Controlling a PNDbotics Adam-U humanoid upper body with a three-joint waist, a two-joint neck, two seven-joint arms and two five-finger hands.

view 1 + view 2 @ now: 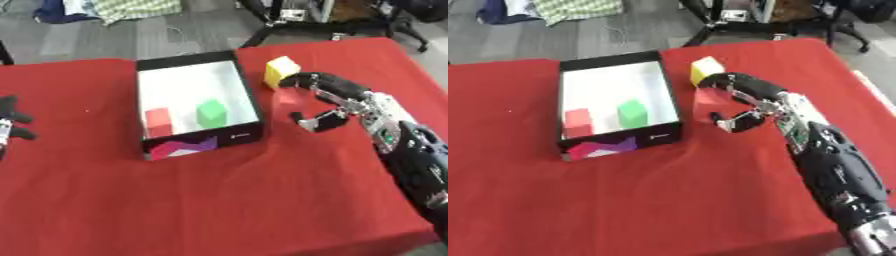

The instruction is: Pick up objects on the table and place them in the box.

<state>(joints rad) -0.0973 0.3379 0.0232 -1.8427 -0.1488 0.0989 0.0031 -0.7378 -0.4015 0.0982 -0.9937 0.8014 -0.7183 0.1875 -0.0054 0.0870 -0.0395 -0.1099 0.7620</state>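
A black box (248, 95) with a white floor stands at the table's middle and holds a red cube (158, 121) and a green cube (211, 113). Just right of the box stands a yellow cube (281, 71). In front of it a faint red block (710, 97) lies on the cloth. My right hand (350, 102) reaches in from the right, open, its fingers (308, 80) arched beside the yellow cube and its thumb (317, 121) nearer me, with the red block in the gap between them. Whether they touch either block is unclear. My left hand (10, 122) rests open at the left edge.
A red cloth (219, 200) covers the table. Grey floor, black stand legs (289, 27) and a heap of fabric (131, 9) lie beyond the far edge.
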